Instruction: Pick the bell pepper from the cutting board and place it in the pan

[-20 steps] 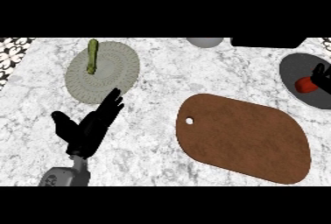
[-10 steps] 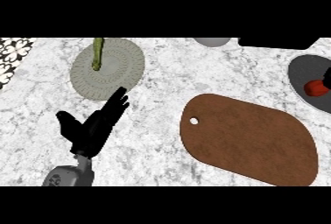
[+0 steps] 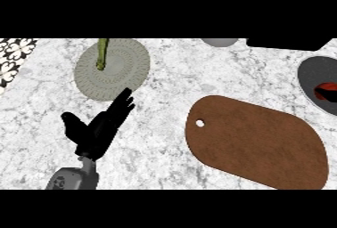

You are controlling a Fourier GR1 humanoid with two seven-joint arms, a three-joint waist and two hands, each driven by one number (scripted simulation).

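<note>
Head view, looking steeply down on the marble counter [image 3: 164, 89]. The brown cutting board [image 3: 256, 141] sits in the middle-right and serves as the landmark here; its top is bare, and a small hole shows near its left end.

Left of the board, well apart from it, the left hand [image 3: 95, 131] stands above the counter with fingers straight and together, pointing up and to the right, thumb spread out to the left. It holds nothing. Its grey forearm comes in from the lower edge, below and left of the board.

Up and left of the board lies a round pale woven plate [image 3: 112, 70], with a thin green vegetable [image 3: 102, 55] lying across its upper left part. The fingertips of the left hand sit just below that plate's lower edge.

Up and right of the board, at the picture's right edge, there's the dark pan [image 3: 314, 82], and a red bell pepper [image 3: 326, 91] is inside it, cut off by the frame.

The right hand only just shows, its fingers over the pepper, mostly cut off by the frame.
</note>
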